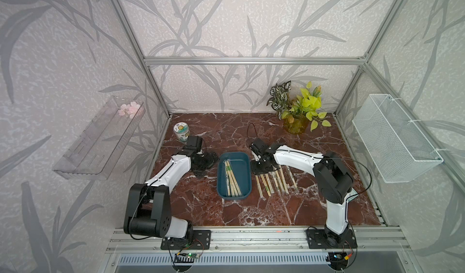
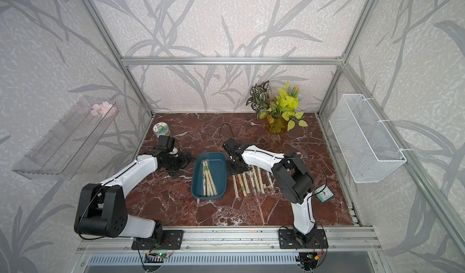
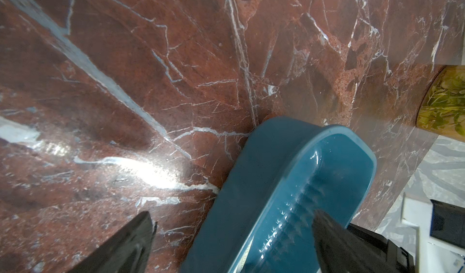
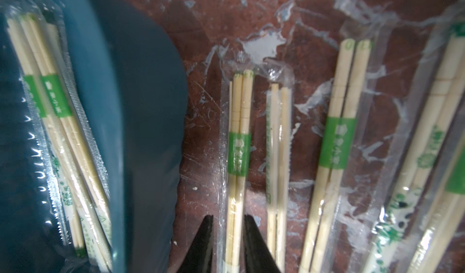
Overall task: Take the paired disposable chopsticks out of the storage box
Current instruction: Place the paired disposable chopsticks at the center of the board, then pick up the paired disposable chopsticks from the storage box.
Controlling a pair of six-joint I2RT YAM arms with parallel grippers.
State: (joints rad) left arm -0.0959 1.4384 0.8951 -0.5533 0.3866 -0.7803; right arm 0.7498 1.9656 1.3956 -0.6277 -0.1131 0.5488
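Right wrist showed right gripper [image 4: 229, 216] slightly spread astride a chopstick pair [image 4: 239, 153] on table [image 4: 201, 95] beside storage box [image 4: 141, 108]; left gripper [image 3: 232, 211] spread wide across box wall.

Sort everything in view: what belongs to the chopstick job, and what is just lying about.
Job:
- storage box
- chopstick pairs in the box
- chopstick pairs out on the table (table)
- left claw, open at the box's wall
- right claw, around one laid-out pair

Lying about:
- jar
- potted plant
- small clock
- wire basket
- clear shelf
- pink flowers
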